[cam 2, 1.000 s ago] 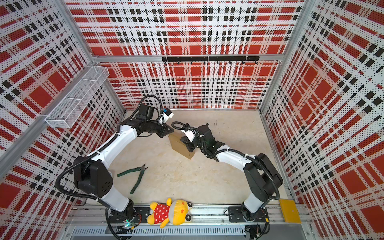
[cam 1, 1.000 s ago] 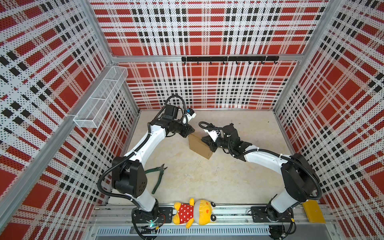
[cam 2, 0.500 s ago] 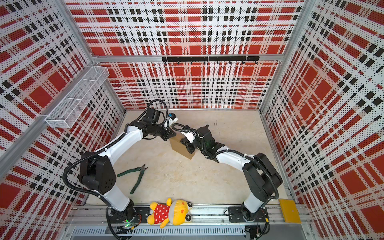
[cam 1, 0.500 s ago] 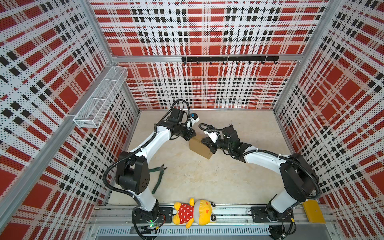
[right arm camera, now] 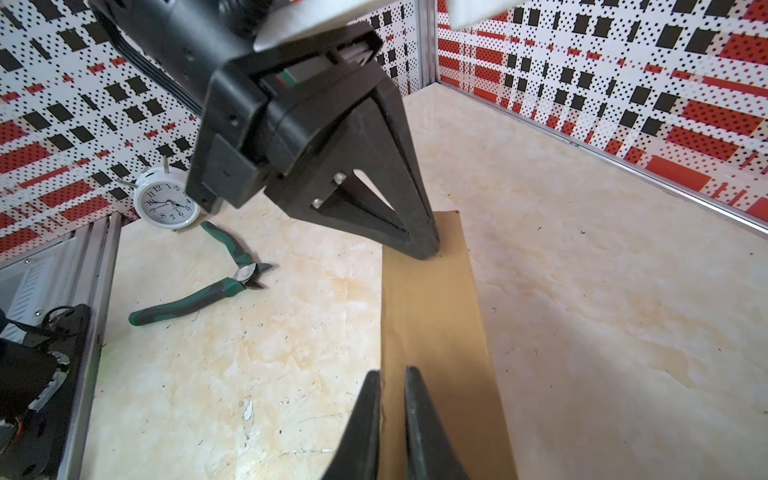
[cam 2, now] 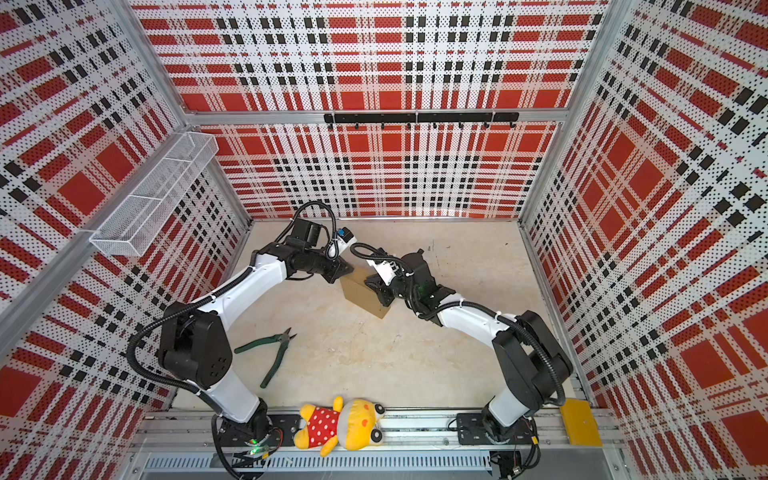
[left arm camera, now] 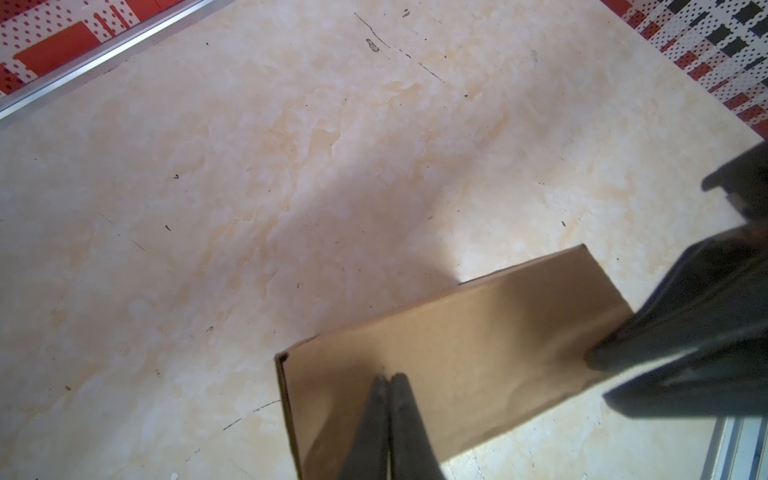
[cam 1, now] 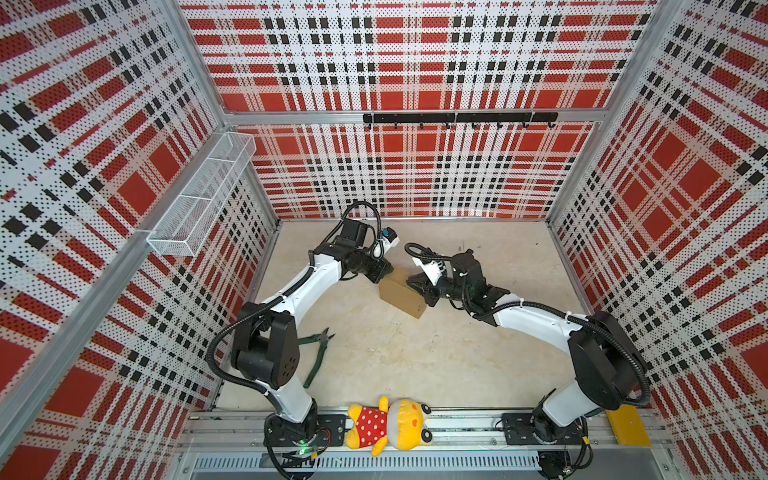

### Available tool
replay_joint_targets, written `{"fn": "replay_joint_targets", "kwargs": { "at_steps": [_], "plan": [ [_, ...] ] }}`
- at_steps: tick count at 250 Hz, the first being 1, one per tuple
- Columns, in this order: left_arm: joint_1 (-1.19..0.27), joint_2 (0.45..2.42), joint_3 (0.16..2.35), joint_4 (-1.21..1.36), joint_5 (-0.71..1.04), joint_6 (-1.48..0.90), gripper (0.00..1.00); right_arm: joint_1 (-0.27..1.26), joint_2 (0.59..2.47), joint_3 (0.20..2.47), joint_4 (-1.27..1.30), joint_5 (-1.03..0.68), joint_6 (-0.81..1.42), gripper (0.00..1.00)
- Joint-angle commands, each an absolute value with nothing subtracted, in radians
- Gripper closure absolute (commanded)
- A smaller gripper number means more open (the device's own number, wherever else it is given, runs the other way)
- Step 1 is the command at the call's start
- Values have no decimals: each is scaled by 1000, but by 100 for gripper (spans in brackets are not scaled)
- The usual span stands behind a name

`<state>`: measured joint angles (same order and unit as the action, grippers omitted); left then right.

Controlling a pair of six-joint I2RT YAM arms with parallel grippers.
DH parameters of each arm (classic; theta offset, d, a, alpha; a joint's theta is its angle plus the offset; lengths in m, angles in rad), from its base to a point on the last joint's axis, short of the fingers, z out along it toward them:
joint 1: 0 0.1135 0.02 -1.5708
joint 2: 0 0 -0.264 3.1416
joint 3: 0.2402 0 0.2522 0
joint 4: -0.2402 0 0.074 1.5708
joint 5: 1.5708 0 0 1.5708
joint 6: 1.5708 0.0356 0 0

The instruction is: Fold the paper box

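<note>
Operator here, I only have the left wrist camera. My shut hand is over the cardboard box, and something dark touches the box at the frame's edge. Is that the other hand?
Observer: Yes, that is the right hand, at the end of the paper box opposite yours.
Operator: Is it shut too?
Observer: Not fully. Its fingers stand slightly apart with cardboard showing between them. I cannot tell whether they pinch it.
Operator: Anything loose nearby that I can't see?
Observer: Green-handled pliers lie on the table on the left arm's side, well apart from the box.
</note>
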<state>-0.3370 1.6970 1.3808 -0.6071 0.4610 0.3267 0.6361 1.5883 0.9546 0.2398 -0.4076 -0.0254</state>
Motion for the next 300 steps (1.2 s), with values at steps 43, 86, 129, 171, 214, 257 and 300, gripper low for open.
{"fn": "replay_joint_targets", "kwargs": {
  "at_steps": [43,86,129,171,214,257,300],
  "plan": [
    [-339,1700,1330,-651,404,354,93,614,1611,884,331,-426,13,87],
    [-337,1702,1326,-653,396,363,93,614,1639,838,367,-417,26,87],
    [-325,1713,1296,-634,382,377,94,613,1662,802,377,-403,10,87],
    [-327,1708,1262,-616,360,395,95,613,1655,790,337,-383,-44,87],
    [-327,1697,1255,-629,357,400,96,611,1663,808,266,-382,-98,87],
    [-330,1689,1217,-605,361,405,96,615,1645,821,178,-339,-212,86],
    [-330,1671,1217,-600,362,403,95,621,1597,832,134,-293,-280,85]
  ]
}}
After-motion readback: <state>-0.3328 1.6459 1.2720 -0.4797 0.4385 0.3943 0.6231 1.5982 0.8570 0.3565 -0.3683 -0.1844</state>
